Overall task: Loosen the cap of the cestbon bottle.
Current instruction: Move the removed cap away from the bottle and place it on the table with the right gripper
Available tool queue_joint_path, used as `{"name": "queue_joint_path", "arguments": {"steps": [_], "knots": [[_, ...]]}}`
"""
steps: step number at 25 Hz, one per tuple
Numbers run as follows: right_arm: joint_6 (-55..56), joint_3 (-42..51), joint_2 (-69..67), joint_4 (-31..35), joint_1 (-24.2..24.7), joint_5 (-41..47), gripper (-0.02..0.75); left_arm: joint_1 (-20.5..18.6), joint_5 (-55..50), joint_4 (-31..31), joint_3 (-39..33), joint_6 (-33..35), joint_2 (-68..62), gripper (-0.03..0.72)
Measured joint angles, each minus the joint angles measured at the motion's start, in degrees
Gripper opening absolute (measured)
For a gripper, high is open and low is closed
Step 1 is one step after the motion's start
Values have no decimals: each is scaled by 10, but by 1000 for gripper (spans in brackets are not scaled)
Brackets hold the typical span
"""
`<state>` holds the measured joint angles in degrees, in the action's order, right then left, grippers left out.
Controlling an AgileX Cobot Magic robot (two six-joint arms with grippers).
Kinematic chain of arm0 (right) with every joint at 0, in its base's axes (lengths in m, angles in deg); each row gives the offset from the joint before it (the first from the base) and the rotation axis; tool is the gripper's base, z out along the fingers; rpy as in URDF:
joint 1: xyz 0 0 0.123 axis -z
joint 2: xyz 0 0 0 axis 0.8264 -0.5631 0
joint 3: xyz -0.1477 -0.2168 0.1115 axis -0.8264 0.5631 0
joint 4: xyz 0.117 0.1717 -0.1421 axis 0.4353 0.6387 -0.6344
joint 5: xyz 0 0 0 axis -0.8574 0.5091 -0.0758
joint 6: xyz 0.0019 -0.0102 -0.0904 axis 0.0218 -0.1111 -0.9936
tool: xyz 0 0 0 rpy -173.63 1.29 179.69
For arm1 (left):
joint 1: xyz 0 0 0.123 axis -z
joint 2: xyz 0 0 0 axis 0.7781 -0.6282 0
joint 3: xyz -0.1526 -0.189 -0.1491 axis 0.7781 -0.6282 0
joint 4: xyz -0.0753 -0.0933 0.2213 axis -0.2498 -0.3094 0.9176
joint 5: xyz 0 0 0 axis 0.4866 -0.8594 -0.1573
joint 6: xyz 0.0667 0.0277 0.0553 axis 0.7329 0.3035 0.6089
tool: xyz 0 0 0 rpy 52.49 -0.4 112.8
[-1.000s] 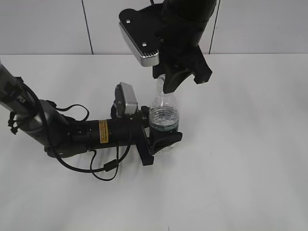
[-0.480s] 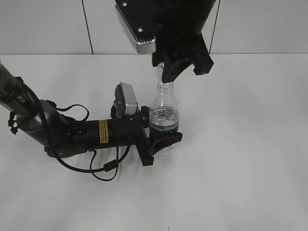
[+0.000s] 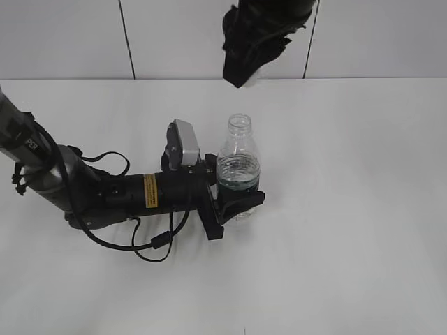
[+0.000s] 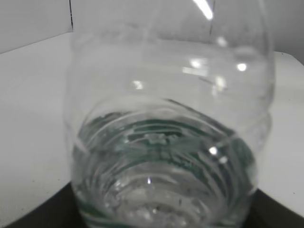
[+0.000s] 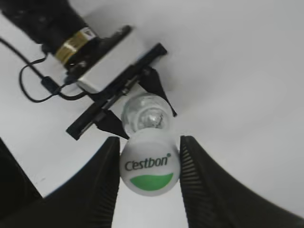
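Note:
The clear cestbon bottle (image 3: 239,157) stands upright on the white table, with its neck open and bare. My left gripper (image 3: 236,199) is shut around its lower body at the green label. The bottle fills the left wrist view (image 4: 166,142). My right gripper (image 5: 149,154) is shut on the white cap (image 5: 149,168), which has a green patch and "Cestbon" on its top. It holds the cap well above the bottle's open mouth (image 5: 145,114). In the exterior view the right gripper (image 3: 241,73) hangs at the top edge and the cap is hidden there.
The left arm (image 3: 105,192) lies low across the table from the left, with a looped black cable (image 3: 157,244) beside it. The white table (image 3: 363,209) runs back to a tiled wall (image 3: 70,35).
My right gripper has risen from the bottle's neck toward the top of the view, taking the cap off with it. The bottle's mouth now shows bare. The left arm and bottle have not moved.

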<state>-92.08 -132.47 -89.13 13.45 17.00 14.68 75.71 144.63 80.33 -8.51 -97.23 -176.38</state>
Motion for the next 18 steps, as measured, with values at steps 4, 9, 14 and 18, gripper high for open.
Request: {"name": "queue_joint_path", "arguments": {"steps": [4,9,14,18], "knots": [[179,0,1,-73,10,0,294,1,-1,-13,-1,0,0,403],[302,0,1,-106,61,-23,294,1,-2,-19,-1,0,0,403],[321,0,1,-103,136,-21,294,1,-2,-21,-1,0,0,403],[313,22,1,-101,211,-12,294,1,-3,-22,-1,0,0,403]]}}
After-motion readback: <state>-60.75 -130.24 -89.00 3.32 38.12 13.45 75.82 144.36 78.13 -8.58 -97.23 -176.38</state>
